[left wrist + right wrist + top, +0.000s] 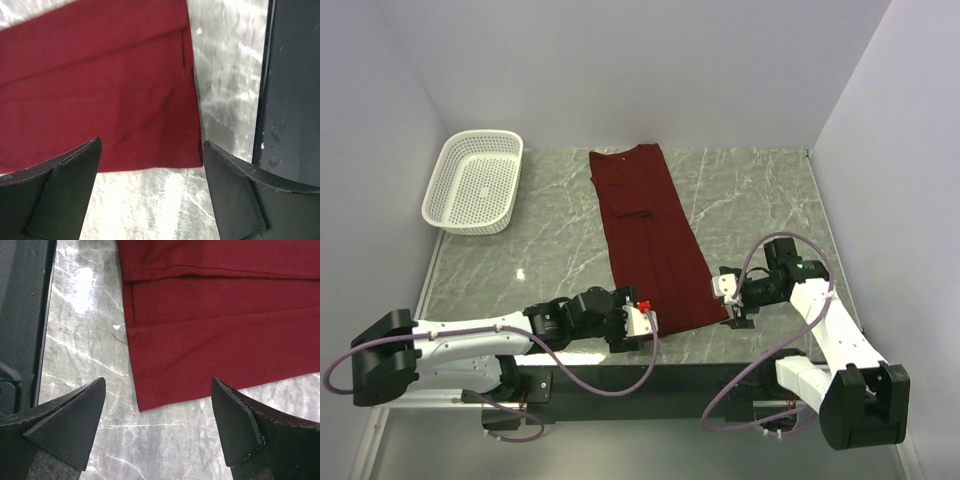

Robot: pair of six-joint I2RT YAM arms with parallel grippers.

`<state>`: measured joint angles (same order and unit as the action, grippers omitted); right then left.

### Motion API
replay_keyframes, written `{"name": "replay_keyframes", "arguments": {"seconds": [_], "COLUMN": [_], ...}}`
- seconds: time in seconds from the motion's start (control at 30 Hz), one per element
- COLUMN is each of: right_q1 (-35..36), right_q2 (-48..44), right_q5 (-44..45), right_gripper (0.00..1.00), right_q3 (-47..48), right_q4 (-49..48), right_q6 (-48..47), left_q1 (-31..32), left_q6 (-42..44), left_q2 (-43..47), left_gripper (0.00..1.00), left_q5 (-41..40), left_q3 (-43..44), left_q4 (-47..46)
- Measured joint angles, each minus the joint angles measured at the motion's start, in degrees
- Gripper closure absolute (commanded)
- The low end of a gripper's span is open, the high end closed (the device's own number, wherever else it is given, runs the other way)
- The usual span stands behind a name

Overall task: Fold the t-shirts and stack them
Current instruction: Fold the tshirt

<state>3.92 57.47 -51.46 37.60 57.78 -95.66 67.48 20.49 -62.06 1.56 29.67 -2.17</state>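
The shirt (645, 235) lies flat on the table (770, 200) as a long narrow strip with its sides folded in, running from the far edge toward the arms. The left gripper (642, 322) and right gripper (735, 305) flank its near hem, one at each corner, jaws wide and holding nothing. They look placed to pinch both corners and carry the hem up toward the collar. Both corners lie flat against marble, with bare table on either side. The basket (475, 182) stands well apart, far left.
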Motion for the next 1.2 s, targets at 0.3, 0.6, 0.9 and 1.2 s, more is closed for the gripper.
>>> {"name": "replay_keyframes", "arguments": {"seconds": [0.3, 0.6, 0.9, 1.2], "right_q1": [0.1, 0.1, 0.1, -0.5], "right_q2": [1.5, 1.6, 1.6, 1.1], "right_q5": [0.0, 0.0, 0.7, 1.0], "right_gripper": [0.09, 0.09, 0.09, 0.09], "right_q3": [0.3, 0.3, 0.7, 1.7], "right_q4": [-1.5, -3.0, -3.8, -3.7], "right_q6": [1.5, 3.3, 5.0, 5.0], "left_q1": [0.1, 1.7, 3.5, 3.5], "left_q6": [2.3, 2.4, 4.5, 7.2], "left_q2": [-8.0, -8.9, -13.3, -18.6], "left_gripper": [0.33, 0.36, 0.49, 0.62], "left_q5": [-0.2, 1.6, 1.8, 1.6], "left_q3": [-1.3, -1.4, -1.3, 1.7], "left_q4": [-2.4, -3.2, -2.6, -2.5]}}
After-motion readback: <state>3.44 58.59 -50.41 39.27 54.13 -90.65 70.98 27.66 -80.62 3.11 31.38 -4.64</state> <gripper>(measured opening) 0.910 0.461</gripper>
